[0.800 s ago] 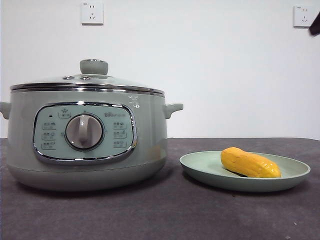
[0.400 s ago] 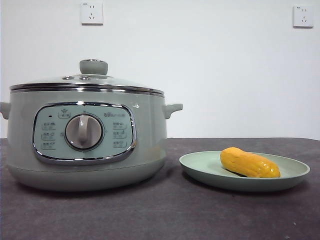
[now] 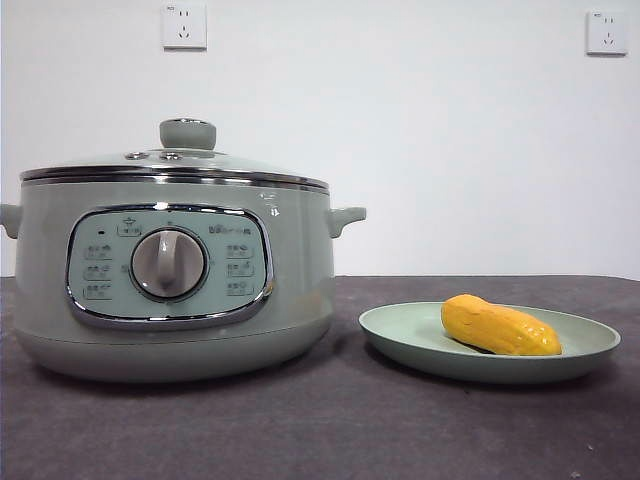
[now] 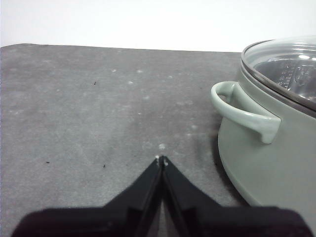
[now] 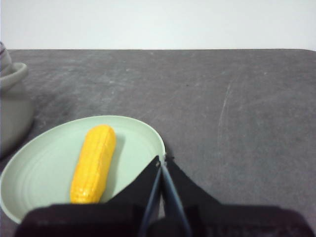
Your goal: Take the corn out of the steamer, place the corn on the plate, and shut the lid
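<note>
In the front view, the steamer (image 3: 170, 270) stands on the left of the dark grey table (image 3: 330, 430), its chrome-rimmed control panel and central dial (image 3: 168, 263) facing the camera. The glass lid (image 3: 175, 165) sits closed on the steamer's rim, its pale green knob (image 3: 188, 133) upright on top. To the right, near the steamer but apart from it, the plate (image 3: 400, 335) rests flat on the table. The corn (image 3: 500, 326) lies on its side in the plate, tilted slightly with its thicker end raised toward the steamer. Two wall sockets (image 3: 184, 25) show on the white wall behind (one above the steamer, one at the upper right corner). Neither arm enters this view, and nothing stands between the steamer and the plate.

In the left wrist view, the left end effector (image 4: 161, 159) hangs over bare table beside the steamer (image 4: 266, 163), its two black jaws pressed together at the tips and gripping nothing. The steamer's side handle (image 4: 244, 111) juts toward it, and the lid's glass (image 4: 286, 69) shows seated in the rim.

In the right wrist view, the right end effector (image 5: 162, 159) hovers just at the plate's (image 5: 44, 163) edge, jaws closed tip to tip and empty. The corn (image 5: 94, 163) lies lengthwise in the plate, and the steamer (image 5: 12, 113) shows at the left edge.
</note>
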Robot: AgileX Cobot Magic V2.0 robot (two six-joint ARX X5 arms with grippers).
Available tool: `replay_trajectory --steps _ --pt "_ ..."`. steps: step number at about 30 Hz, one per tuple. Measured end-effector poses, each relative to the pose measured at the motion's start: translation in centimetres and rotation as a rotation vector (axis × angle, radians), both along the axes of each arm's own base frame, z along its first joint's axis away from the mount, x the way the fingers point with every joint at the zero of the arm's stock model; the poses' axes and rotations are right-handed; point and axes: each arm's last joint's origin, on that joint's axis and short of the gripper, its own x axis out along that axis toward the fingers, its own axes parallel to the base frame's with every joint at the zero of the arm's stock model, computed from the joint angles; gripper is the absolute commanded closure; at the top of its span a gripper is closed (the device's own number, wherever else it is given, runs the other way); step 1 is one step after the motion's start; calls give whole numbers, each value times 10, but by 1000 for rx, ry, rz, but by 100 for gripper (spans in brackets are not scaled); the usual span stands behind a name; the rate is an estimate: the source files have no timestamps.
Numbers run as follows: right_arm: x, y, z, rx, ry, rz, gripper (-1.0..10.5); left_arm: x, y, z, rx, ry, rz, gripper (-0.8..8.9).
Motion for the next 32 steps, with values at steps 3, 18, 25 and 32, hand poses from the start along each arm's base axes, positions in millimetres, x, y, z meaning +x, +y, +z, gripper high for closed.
replay_trajectory --steps 3,18,25,32 --pt "0 0 -4 0 11 3 944 0 0 0 0 0 0 817" --pt "0 0 -4 38 31 -3 944 0 0 0 0 0 0 817" --pt "0 0 -4 39 31 -4 944 0 0 0 0 0 0 817" --pt "0 0 -4 39 31 -4 944 0 0 0 0 0 0 817"
